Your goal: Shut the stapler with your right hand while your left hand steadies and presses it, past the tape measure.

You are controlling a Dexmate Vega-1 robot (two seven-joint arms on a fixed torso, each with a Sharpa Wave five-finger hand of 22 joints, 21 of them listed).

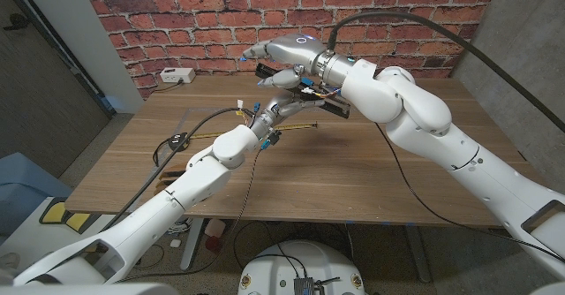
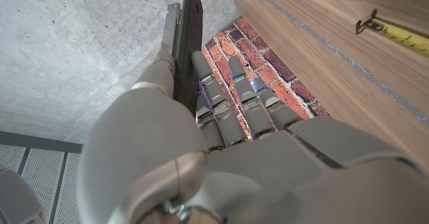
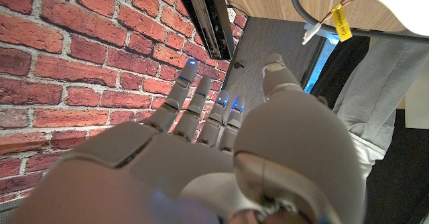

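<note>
The black stapler (image 1: 334, 108) is held up above the table, partly hidden under my right hand. My left hand (image 1: 281, 111) holds it from the near left. In the left wrist view the left hand (image 2: 201, 150) holds the stapler (image 2: 190, 43) between thumb and fingers. My right hand (image 1: 275, 53) hovers above and behind the left hand, fingers spread and holding nothing. The right wrist view has the right hand (image 3: 201, 150) apart from the stapler (image 3: 209, 16). The tape measure (image 1: 177, 142) sits left of centre, its yellow tape (image 1: 231, 132) drawn out toward the stapler.
A white box (image 1: 177, 75) with a cable stands at the table's back left corner, before the brick wall. The yellow tape's tip (image 2: 367, 23) lies on the wood near my left hand. A person's grey-clad leg (image 3: 379, 83) is beside the table.
</note>
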